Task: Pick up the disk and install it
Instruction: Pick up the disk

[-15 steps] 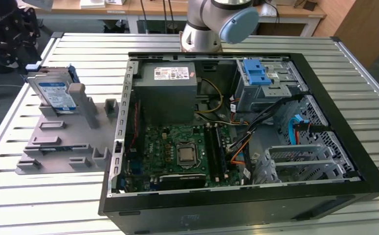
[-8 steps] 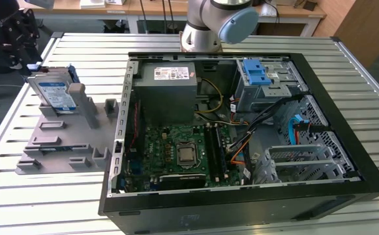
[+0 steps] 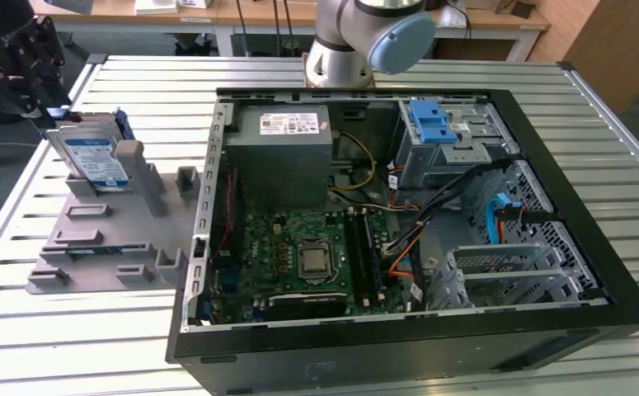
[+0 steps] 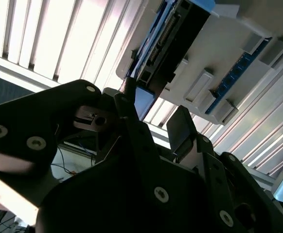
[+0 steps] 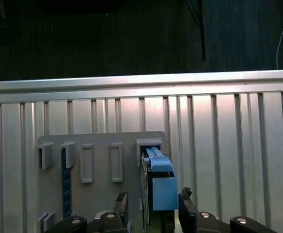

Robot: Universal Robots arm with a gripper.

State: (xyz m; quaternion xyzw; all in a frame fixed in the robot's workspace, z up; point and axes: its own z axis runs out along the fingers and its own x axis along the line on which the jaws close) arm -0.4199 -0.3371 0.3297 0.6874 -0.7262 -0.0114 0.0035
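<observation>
Where the slatted silver metal table (image 3: 77,346) runs along the exterior view's left, a grey plastic fixture (image 3: 99,223) with upright posts and slots lies on it. The disk (image 3: 91,161), a flat silver-metal hard drive with a white-and-blue label in a blue plastic carrier frame, stands upright on edge in a slot at the fixture's far end. The black gripper (image 3: 42,91) hangs just above and behind the disk's top edge. Beside the fixture, toward the exterior view's right, an open black computer case (image 3: 407,346) lies on its side on the table. Inside it are a big grey power supply box (image 3: 286,157) with a white sticker and a blue plastic latch piece (image 3: 434,124) atop a metal bay. The grey and blue robot arm (image 3: 364,37) rises behind the case.

In the second wrist view, the gripper (image 4: 153,114) reaches toward the end of the disk (image 4: 161,39), seen edge-on with its connector row facing the camera. The two dark fingers (image 4: 180,124) stand spread apart.

In the first wrist view, looking down along the gripper (image 5: 153,206), the blue carrier end of the disk (image 5: 161,187) sits in line between the fingers (image 5: 186,206), in its slot in the fixture (image 5: 100,204). The jaws are open, one to each side of the disk. A gap shows at one side, while the other finger appears close to the frame without clearly touching it. A thin blue strip (image 5: 66,179) sits in another slot of the fixture.
</observation>
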